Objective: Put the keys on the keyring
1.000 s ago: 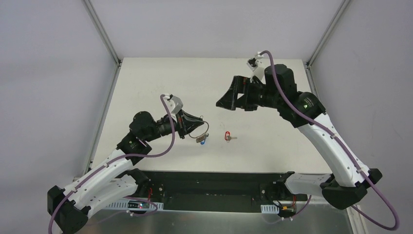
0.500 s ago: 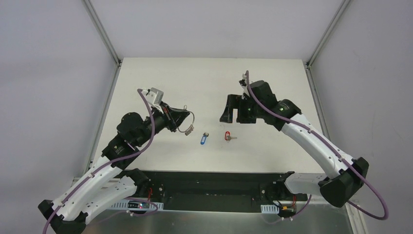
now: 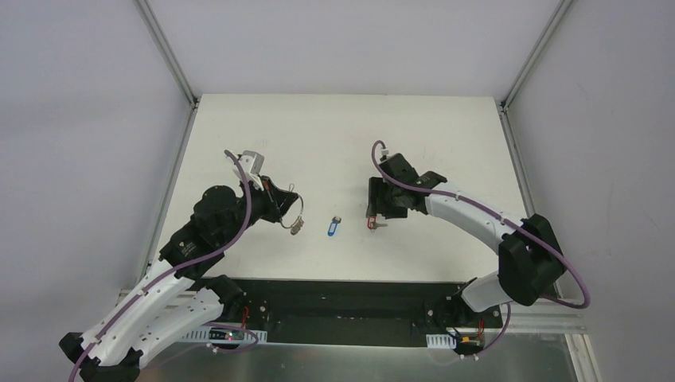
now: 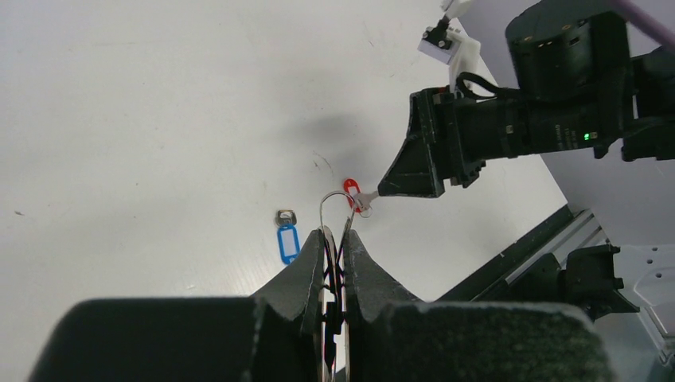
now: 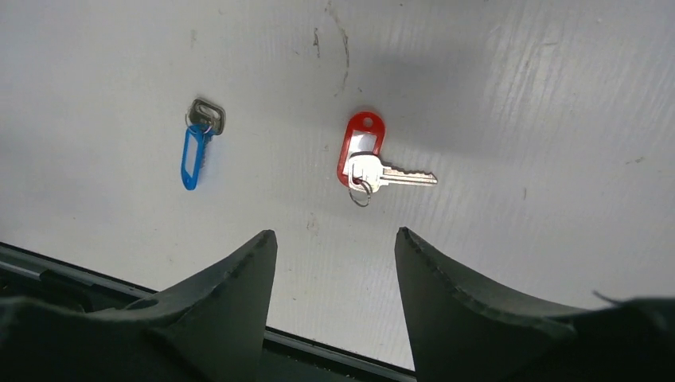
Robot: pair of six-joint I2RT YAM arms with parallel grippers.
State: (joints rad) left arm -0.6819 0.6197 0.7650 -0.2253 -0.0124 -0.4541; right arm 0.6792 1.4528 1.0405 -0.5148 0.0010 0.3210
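Between the right pincer's (image 5: 334,232) black fingers is nothing but air: jaws parted and empty. At twelve o'clock from that gap, in the wrist view, lies the small silver key with the red oblong plastic head (image 5: 363,150), flat on the white surface (image 5: 517,95), its blade pointing to three o'clock. Off at ten o'clock sits the small silver key with the blue plastic head (image 5: 191,155).

The smart play, I'd say, is to centre over the red head, drop straight down and pinch its narrow sides, not the thin blade, leaving its little loop free for threading.

From above, the right arm folds at the elbow near four o'clock, forearm stretched toward ten, wrist pitched down.

Across at nine o'clock, the left pincer (image 4: 336,239) is clamped on the thin silver metal keyring with its fan of small keys (image 3: 296,226), held clear of the surface and aimed toward three o'clock.
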